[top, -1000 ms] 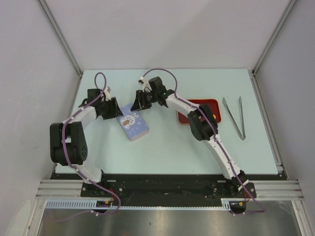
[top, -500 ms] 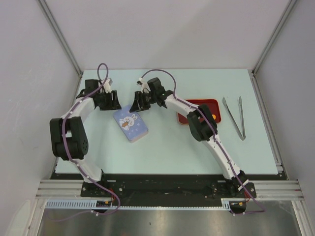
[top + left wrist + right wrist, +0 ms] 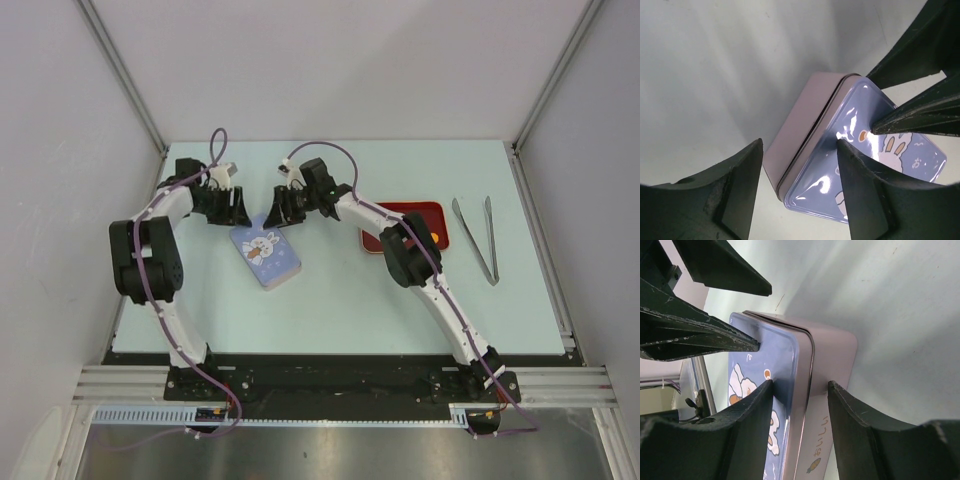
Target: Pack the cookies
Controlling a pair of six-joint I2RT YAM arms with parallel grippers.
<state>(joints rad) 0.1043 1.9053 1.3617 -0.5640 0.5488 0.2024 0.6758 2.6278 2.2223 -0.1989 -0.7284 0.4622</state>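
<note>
A flat tin (image 3: 265, 255) with a blue rabbit lid lies on the table, lid on. My left gripper (image 3: 236, 207) is open at its far left corner; in the left wrist view (image 3: 799, 146) one finger is over the lid and one is beside the pale side wall (image 3: 805, 130). My right gripper (image 3: 281, 212) straddles the tin's far right edge. In the right wrist view (image 3: 800, 386) one finger lies on the lid and the other against the side wall (image 3: 835, 365), the gripper part open. No cookies are in view.
A red tray (image 3: 412, 212) lies right of the tin, partly hidden by my right arm. Metal tongs (image 3: 478, 238) lie further right. Grey walls close in the table on the left, back and right.
My left gripper has lifted off the tin's left side, swung toward the back left, then come back to the tin's far left corner. The tin shifted slightly left. My right gripper has barely moved.
</note>
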